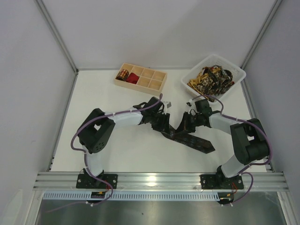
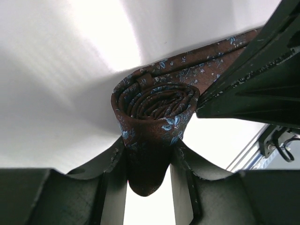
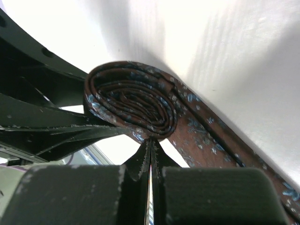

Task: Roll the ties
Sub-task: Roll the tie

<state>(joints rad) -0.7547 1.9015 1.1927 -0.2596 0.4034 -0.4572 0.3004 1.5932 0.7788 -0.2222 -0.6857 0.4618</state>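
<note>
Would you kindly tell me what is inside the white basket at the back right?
A tangled heap of gold-and-black patterned ties fills the white basket. Whatever lies beneath them, and their number, cannot be seen: the top layers cover the rest.

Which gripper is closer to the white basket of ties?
Right. The right gripper is just in front of the white basket; the left gripper lies farther left.
</note>
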